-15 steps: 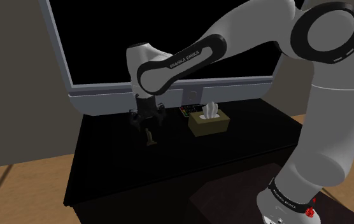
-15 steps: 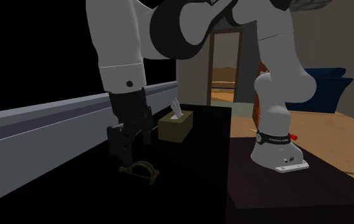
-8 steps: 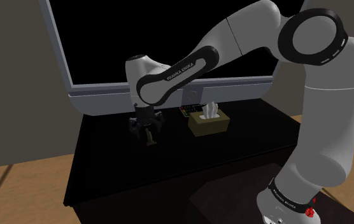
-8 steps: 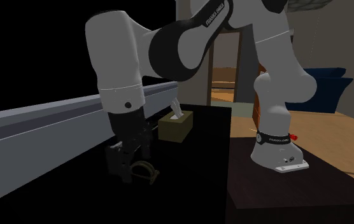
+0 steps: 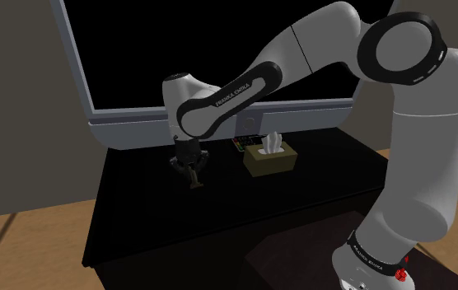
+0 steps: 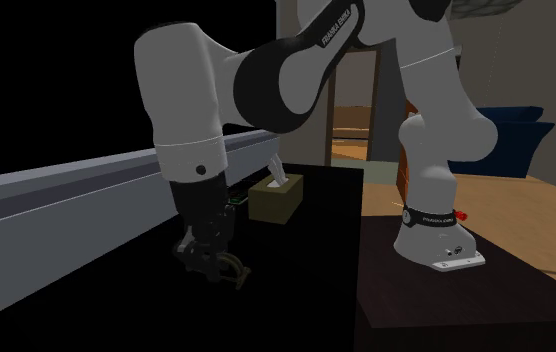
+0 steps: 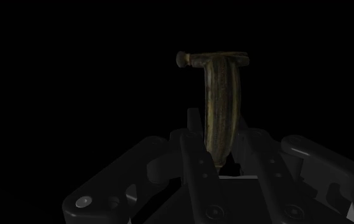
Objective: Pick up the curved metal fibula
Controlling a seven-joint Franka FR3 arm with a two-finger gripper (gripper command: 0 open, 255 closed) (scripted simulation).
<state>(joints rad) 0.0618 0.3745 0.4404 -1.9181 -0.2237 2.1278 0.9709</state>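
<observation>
A home's living room: a big flat television (image 5: pixel 128 58) stands on a black table (image 5: pixel 219 218) beside a tissue box (image 5: pixel 270 158), with wooden floor (image 6: pixel 541 225) and an open doorway (image 6: pixel 352 100) far behind

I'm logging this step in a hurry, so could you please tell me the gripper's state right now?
The gripper: closed on the curved, dull-brown fibula.

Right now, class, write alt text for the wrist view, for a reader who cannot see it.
A curved, dull bronze-coloured fibula is clasped between the black jaws, with its crossbar end farthest from them. The background around it is dark.
</observation>
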